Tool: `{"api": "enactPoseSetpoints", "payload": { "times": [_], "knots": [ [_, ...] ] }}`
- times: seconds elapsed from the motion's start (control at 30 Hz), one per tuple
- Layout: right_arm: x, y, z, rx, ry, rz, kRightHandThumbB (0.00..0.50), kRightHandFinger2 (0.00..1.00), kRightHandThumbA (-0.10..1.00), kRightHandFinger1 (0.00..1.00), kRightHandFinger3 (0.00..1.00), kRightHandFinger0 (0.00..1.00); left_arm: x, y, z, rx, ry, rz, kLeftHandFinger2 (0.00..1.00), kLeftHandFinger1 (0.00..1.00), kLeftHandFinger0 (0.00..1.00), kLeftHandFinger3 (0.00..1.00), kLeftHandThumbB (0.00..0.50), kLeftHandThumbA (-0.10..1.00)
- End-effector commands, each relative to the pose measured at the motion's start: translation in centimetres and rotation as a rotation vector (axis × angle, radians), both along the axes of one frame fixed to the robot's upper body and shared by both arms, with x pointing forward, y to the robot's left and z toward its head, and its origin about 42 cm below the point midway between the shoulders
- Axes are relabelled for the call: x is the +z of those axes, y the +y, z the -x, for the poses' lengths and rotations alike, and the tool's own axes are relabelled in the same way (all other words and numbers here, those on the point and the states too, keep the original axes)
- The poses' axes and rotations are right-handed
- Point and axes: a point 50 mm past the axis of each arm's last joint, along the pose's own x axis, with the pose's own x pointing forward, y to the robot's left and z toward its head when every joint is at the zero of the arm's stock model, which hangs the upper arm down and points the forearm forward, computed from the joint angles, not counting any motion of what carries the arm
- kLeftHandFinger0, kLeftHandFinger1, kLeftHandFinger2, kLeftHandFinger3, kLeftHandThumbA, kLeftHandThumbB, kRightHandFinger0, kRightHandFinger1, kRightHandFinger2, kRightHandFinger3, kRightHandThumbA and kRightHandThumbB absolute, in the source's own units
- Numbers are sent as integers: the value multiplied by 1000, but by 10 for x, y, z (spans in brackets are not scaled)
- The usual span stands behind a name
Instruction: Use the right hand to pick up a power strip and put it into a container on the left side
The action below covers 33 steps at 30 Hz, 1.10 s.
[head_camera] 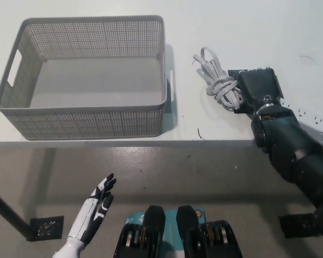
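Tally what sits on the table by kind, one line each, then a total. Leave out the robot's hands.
Grey perforated basket: 1
White power strip, mostly hidden under the black right hand: 1
Bundled grey-white cord, beside that hand: 1
Total: 3
Whether the cord joins the strip cannot be seen.

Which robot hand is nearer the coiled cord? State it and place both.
Right. The right robot hand lies on the table directly beside the coiled cord, touching it. The left robot hand is held off the near table edge, far off.
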Motion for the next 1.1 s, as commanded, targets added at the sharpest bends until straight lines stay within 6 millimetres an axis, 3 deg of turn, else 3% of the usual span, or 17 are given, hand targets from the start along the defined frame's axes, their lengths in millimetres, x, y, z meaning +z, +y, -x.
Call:
{"api": "enactPoseSetpoints", "payload": {
  "times": [0.0,0.1,0.13,0.2,0.27,0.3,0.37,0.4,0.47,0.5,0.57,0.6,0.7,0.77,0.9,1.0,1.07],
  "knots": [
    [148,21,-12,408,-878,-216,200,510,-100,0,30,0,26,1,-17,-9,-124,0,1000,1000,1000,1000,160,1000],
    [173,21,-11,427,-980,-220,208,504,-100,0,38,0,26,1,-17,-7,-120,7,1000,1000,1000,1000,165,1000],
    [185,21,-10,437,-1010,-223,203,589,-100,3,115,0,26,1,-17,-7,-121,11,1000,1000,1000,1000,163,1000],
    [202,23,-9,453,-1039,-233,188,658,-100,25,264,0,26,0,-18,-6,-119,14,1000,1000,1000,1000,165,1000],
    [221,25,-4,493,-1102,-227,205,665,-100,60,608,0,25,0,-17,-6,-119,7,1000,1000,1000,1000,164,1000],
    [226,26,-3,498,-1113,-224,206,676,-100,69,714,0,25,0,-17,-6,-120,5,1000,1000,1000,1000,163,1000],
    [244,28,-1,501,-1128,-206,213,709,-100,115,776,0,27,-1,-20,-7,-124,4,1000,1000,1000,1000,161,1000],
    [249,29,0,502,-1132,-203,214,714,-100,121,776,0,28,-1,-21,-8,-126,5,1000,1000,1000,1000,161,1000],
    [264,32,3,513,-1157,-191,238,653,-100,80,646,0,28,-1,-21,-10,-128,2,1000,1000,1000,1000,159,1000],
    [268,32,3,521,-1160,-188,220,652,-100,79,647,0,28,-1,-21,-10,-128,1,1000,1000,1000,1000,169,1000],
    [281,33,6,536,-1201,-178,233,651,-100,73,680,0,28,0,-21,-13,-128,-2,1000,1000,1000,1000,167,1000],
    [286,33,8,552,-1223,-166,245,562,-100,14,568,0,28,0,-21,-13,-127,-2,1000,1000,1000,1000,165,1000],
    [302,34,14,597,-1258,-167,259,407,-100,0,369,0,28,0,-20,-12,-128,-3,1000,1000,1000,1000,162,1000],
    [321,34,19,607,-1295,-158,252,389,-100,0,74,0,29,0,-21,-13,-133,-6,1000,1000,1000,1000,161,1000],
    [340,36,27,619,-1311,-162,271,527,-100,2,128,0,30,1,-22,-13,-132,2,1000,1000,1000,1000,162,1000],
    [359,40,35,648,-1343,-168,293,546,-100,0,161,0,28,1,-20,-8,-130,0,1000,1000,1000,1000,166,1000],
    [367,43,37,649,-1360,-161,298,594,-100,1,279,0,28,1,-19,-9,-130,-3,1000,1000,1000,1000,159,1000]
  ]
}}
